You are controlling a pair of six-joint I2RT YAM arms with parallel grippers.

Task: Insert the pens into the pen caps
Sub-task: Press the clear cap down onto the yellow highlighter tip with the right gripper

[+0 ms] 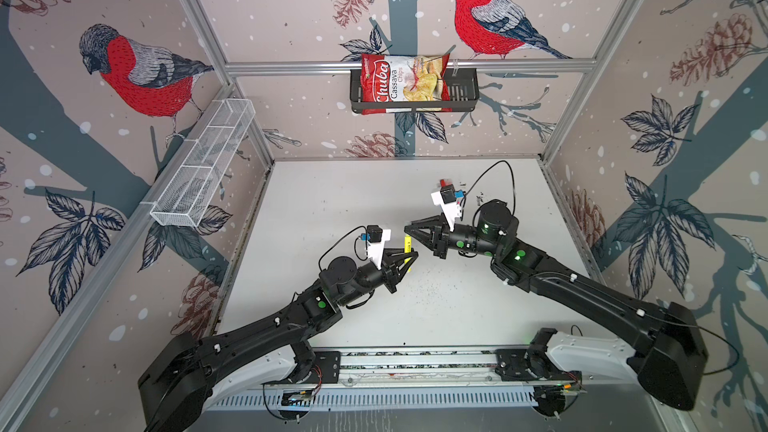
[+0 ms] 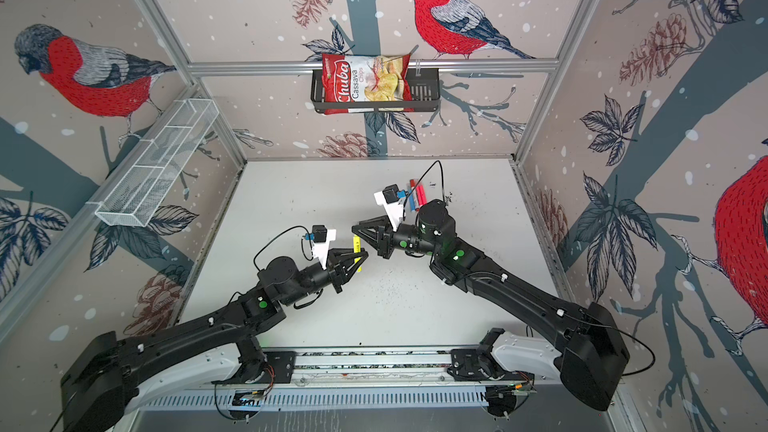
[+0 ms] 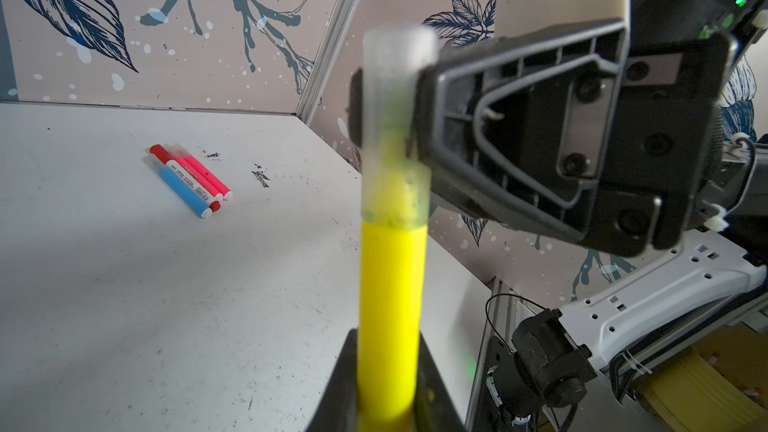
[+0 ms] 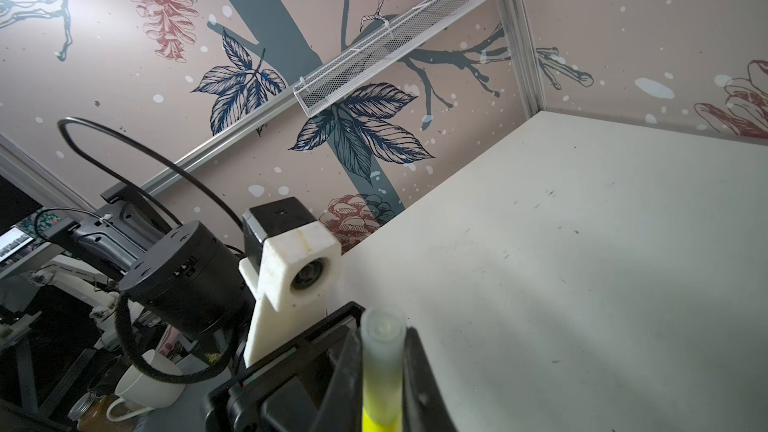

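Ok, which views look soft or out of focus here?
Left wrist view: the slim yellow pen and its translucent whitish cap blur up close; the coloured pens lying behind look sharp. Right wrist view: that cap is soft too. Both top views: sharp throughout.

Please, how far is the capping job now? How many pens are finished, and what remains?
Done, it seems: four pens lie together on the table, each apparently capped. In hand: the left gripper holds the yellow pen, and the right gripper holds a clear cap over its tip; whether it is fully home I cannot tell. Left: seat that cap and put the pen down. No loose caps show.
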